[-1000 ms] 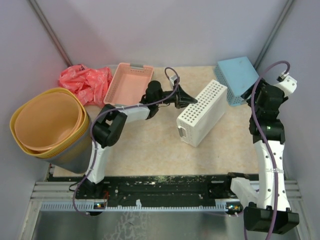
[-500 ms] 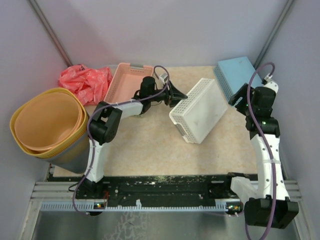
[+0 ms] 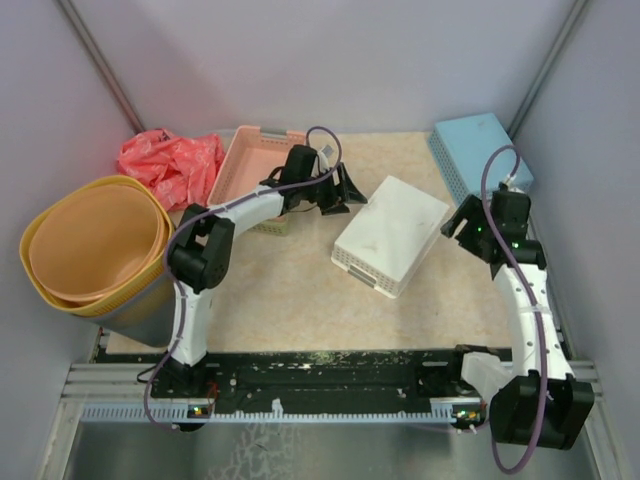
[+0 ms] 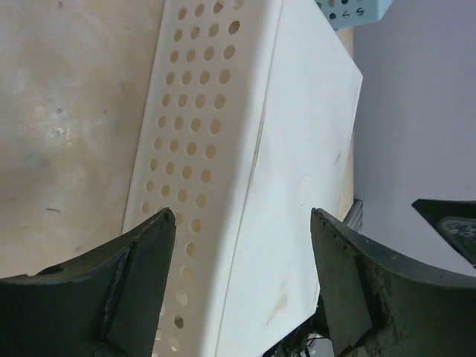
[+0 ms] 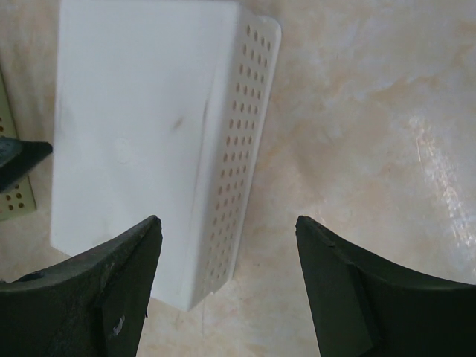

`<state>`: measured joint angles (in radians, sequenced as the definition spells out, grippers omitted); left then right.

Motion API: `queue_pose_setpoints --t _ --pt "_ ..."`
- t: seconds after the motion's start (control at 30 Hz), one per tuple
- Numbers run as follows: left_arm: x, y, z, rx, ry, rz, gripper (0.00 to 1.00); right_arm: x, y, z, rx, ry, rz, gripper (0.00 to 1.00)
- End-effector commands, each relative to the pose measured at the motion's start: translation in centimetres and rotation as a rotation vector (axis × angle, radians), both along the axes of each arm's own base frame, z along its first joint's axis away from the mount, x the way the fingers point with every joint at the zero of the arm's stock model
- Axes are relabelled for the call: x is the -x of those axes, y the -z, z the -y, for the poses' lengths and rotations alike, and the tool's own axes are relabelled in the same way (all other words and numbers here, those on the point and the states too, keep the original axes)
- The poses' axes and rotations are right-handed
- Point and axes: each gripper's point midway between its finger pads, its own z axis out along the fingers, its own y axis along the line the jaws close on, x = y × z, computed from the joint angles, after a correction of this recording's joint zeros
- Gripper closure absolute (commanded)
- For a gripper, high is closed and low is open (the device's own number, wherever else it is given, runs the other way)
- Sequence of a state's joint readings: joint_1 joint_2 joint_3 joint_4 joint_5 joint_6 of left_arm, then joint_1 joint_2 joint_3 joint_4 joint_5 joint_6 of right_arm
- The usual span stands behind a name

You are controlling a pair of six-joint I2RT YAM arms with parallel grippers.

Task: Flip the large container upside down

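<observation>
The large white container (image 3: 390, 235) lies in the middle of the table with its solid bottom facing up and its perforated side walls going down to the tabletop. My left gripper (image 3: 345, 195) hovers at its far-left corner, open and holding nothing. In the left wrist view the container (image 4: 282, 149) fills the gap between the spread fingers of the left gripper (image 4: 242, 223). My right gripper (image 3: 455, 228) stands open just off the container's right end. In the right wrist view the container (image 5: 126, 126) lies ahead of the right gripper (image 5: 227, 223), apart from it.
A pink basket (image 3: 258, 165) and a red plastic bag (image 3: 170, 160) sit at the back left. Stacked yellow tubs (image 3: 95, 245) stand at the left edge. A blue basket (image 3: 480, 150) rests at the back right. A small olive perforated piece (image 3: 272, 224) lies under the left arm.
The container has tipped from standing on its long side to lying bottom up. The left gripper has opened and let it go. The right arm has swung in towards its right end.
</observation>
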<state>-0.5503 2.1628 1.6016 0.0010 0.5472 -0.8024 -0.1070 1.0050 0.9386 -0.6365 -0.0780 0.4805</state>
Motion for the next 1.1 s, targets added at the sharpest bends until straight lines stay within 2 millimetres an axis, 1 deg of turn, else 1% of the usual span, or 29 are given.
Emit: queue_pose_setpoints --t 0.0,0.07,0.13,0.23,0.3,0.33,0.43,0.47,0.5,0.53,0.63,0.73,0.77,0.8,0.87,0.9,0.93,1.0,1.07 --pt "-0.4 -2.2 -1.0 -0.117 0.0 0.131 0.22 1.5 2.9 -1.4 -0.089 -0.01 -0.055 0.27" --pt "0.0 -2.3 -0.9 -0.137 0.026 0.143 0.22 1.7 4.2 -2.6 -0.156 -0.029 -0.068 0.27" --pt "0.7 -2.3 -0.7 -0.156 0.063 0.157 0.21 1.4 5.2 -3.8 -0.231 -0.052 -0.061 0.28" --pt "2.1 -1.6 -0.4 -0.189 0.116 0.152 0.21 0.6 6.4 -4.7 -0.303 -0.054 -0.043 0.29" --pt "3.2 -0.9 -0.5 -0.203 0.139 0.125 0.22 -0.4 6.9 -4.9 -0.335 -0.045 -0.023 0.35" --pt "3.8 -0.6 -0.4 -0.203 0.149 0.115 0.22 -1.0 7.0 -5.0 -0.35 -0.042 -0.007 0.42" --pt "5.3 -0.2 -0.2 -0.178 0.168 0.091 0.22 -3.5 7.1 -4.8 -0.369 -0.027 0.035 0.6" --pt "5.7 -0.3 -0.2 -0.169 0.175 0.086 0.22 -4.6 7.0 -4.5 -0.366 -0.02 0.049 0.65" --pt "6.0 -0.3 0.0 -0.163 0.18 0.083 0.22 -5.7 6.8 -4.3 -0.366 -0.013 0.062 0.68" --pt "6.2 -0.3 0.1 -0.162 0.184 0.081 0.22 -6.8 7.4 -4.2 -0.369 -0.008 0.05 0.7" --pt "6.2 -0.7 0.7 -0.156 0.191 0.09 0.22 -10.4 7.8 -4.1 -0.387 -0.011 0.056 0.73" --pt "5.7 -0.9 1.1 -0.158 0.191 0.094 0.22 -13.8 8.3 -3.8 -0.396 -0.015 0.042 0.73" --pt "5.4 -0.9 1.2 -0.161 0.191 0.097 0.22 -14.6 8.2 -3.7 -0.395 -0.014 0.035 0.73" --pt "5.2 -1.1 1.3 -0.163 0.189 0.1 0.22 -15.3 8.5 -3.6 -0.395 -0.012 0.013 0.73" --pt "4.5 -1.5 1.7 -0.167 0.184 0.111 0.22 -16.1 6.7 -3.3 -0.37 -0.017 0.045 0.72" --pt "4.3 -1.6 1.8 -0.165 0.184 0.113 0.22 -16.1 5.1 -2.9 -0.347 -0.013 0.087 0.68" --pt "4.0 -1.8 2.0 -0.161 0.181 0.121 0.22 -15.8 3.8 -2.4 -0.319 -0.001 0.12 0.65" --pt "3.4 -1.9 2.4 -0.149 0.175 0.129 0.22 -14.6 1.9 -1.4 -0.25 0.029 0.155 0.6" --pt "2.7 -2.0 3.2 -0.125 0.177 0.132 0.22 -12.8 0.7 -0.4 -0.18 0.056 0.164 0.56"
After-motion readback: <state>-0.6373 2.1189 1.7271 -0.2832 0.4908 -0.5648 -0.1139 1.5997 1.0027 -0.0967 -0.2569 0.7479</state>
